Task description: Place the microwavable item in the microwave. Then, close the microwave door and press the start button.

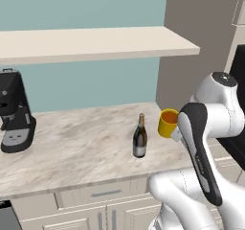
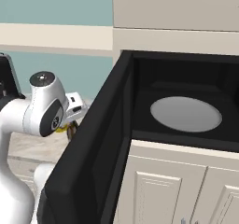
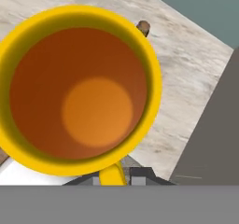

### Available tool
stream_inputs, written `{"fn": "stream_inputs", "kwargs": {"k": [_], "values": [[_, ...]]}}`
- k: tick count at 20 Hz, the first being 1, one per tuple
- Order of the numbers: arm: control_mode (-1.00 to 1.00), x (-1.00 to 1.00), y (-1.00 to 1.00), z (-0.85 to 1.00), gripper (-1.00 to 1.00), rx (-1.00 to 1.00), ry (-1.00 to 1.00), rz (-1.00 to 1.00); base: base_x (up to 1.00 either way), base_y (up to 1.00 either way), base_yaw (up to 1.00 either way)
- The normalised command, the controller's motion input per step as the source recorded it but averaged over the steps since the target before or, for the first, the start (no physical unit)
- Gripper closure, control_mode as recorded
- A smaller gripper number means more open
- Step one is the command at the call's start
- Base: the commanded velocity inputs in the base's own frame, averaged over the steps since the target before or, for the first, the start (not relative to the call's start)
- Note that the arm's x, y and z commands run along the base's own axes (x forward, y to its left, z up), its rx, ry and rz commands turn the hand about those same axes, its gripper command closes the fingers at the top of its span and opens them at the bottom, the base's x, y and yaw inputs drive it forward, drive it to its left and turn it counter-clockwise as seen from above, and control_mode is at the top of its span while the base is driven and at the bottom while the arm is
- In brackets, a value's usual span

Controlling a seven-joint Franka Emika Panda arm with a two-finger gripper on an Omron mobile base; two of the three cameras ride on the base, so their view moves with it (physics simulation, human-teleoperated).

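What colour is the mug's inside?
Orange inside the mug, under a yellow rim; clearest in the hand view.

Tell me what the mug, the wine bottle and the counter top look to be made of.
Mug: glossy yellow glaze, likely ceramic, thick smooth rim.
Wine bottle: dark glass by its sheen, pale label.
Counter top: veined beige stone, marble-like, matte; perhaps laminate.

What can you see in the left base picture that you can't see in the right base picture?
Left base view: the black coffee machine, the whole dark wine bottle standing on the marble counter, and the yellow mug lifted above the counter at the end of the arm.

Right base view: the open microwave with its round grey turntable, and the black microwave door swung open.

Both: the white robot arm, the counter, the teal wall and the pale shelf.
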Motion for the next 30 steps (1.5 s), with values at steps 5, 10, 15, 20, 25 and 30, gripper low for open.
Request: {"fn": "stream_inputs", "kwargs": {"k": [5,10,15,20,25,30], "values": [[1.00,0.00,0.00,0.00,1.00,0.00,0.00,0.00,-1.00,0.12,-0.05],[1.00,0.00,0.00,0.00,1.00,0.00,0.00,0.00,-1.00,0.06,-0.15],[1.00,0.00,0.00,0.00,1.00,0.00,0.00,0.00,-1.00,-0.01,-0.27],[1.00,0.00,0.00,0.00,1.00,0.00,0.00,0.00,-0.71,-0.62,-0.26],[1.00,0.00,0.00,0.00,1.00,0.00,0.00,0.00,-0.06,-0.98,-0.12],[1.00,0.00,0.00,0.00,1.00,0.00,0.00,0.00,0.29,-0.81,-0.02]]}}
